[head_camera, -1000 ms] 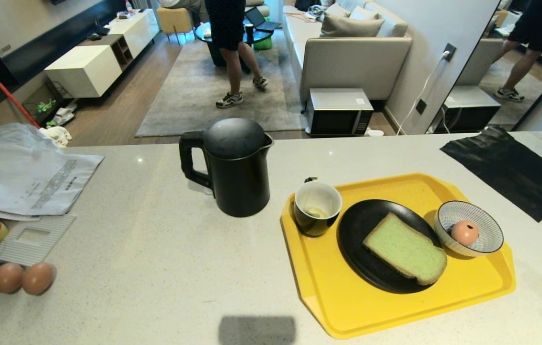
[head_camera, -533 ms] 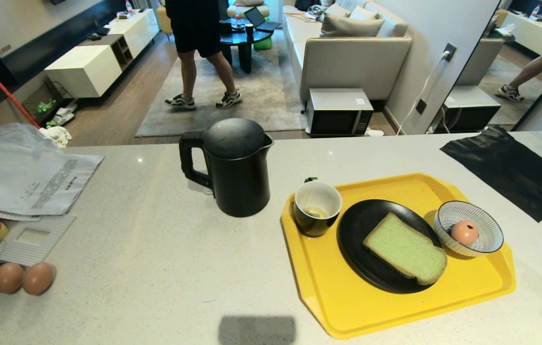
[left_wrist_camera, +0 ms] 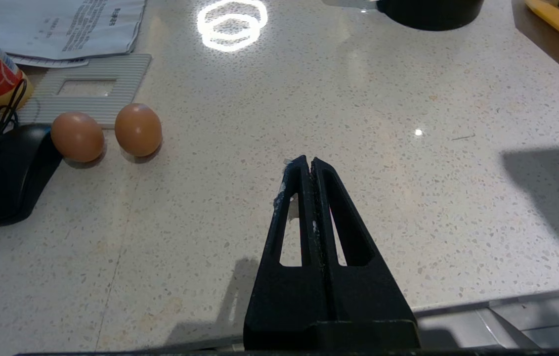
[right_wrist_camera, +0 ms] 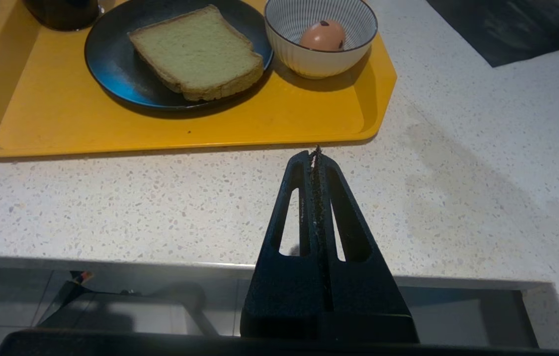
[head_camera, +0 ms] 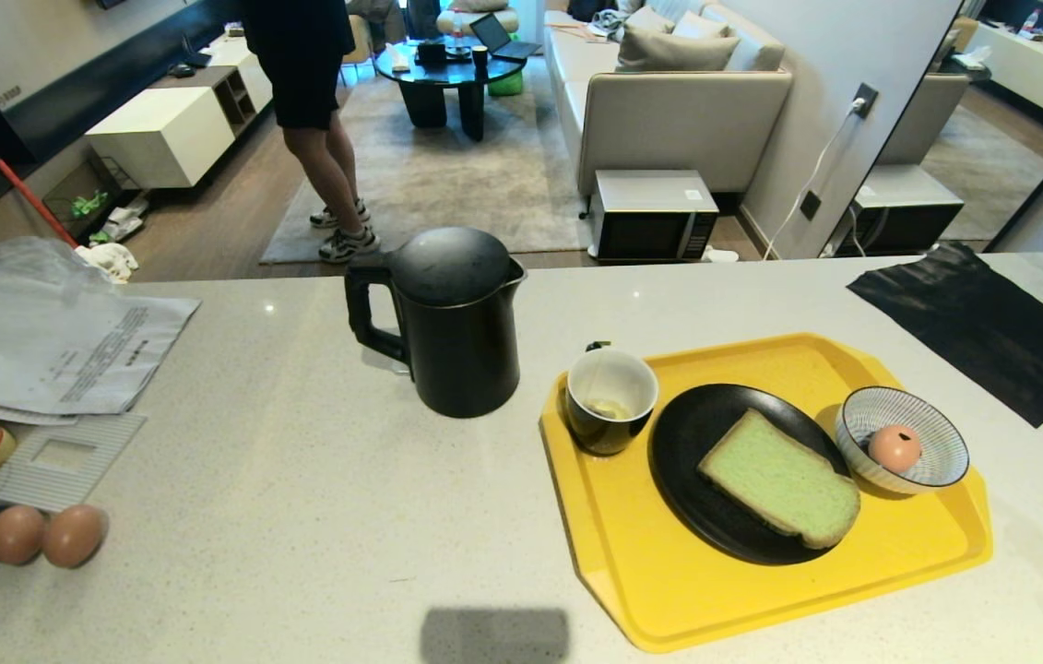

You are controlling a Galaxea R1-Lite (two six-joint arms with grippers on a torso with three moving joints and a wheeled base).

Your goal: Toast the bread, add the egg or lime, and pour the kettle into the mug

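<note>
Bread (head_camera: 781, 478) lay on a black plate (head_camera: 689, 443) right of centre in our head view, a pale green slice with a light brown crust. The plate sat on a yellow tray (head_camera: 632, 572) that filled the lower right of the frame. At the tray's upper left corner stood the mug (head_camera: 610, 400), black outside and white inside, just beside the plate. At the tray's right edge we saw a striped bowl (head_camera: 936, 452) holding the egg (head_camera: 894, 447), pinkish with small dark marks. The kettle (head_camera: 456, 318) stood upright at frame centre, off the tray, handle toward the left. Two brown eggs (head_camera: 46, 534) rested at the lower left.

Neither arm showed in the head view. In the left wrist view our left gripper (left_wrist_camera: 308, 163) hung over bare counter with its fingers pressed together, holding nothing. In the right wrist view our right gripper (right_wrist_camera: 314, 154) was likewise closed and empty, near the tray's edge, apart from it.
</note>
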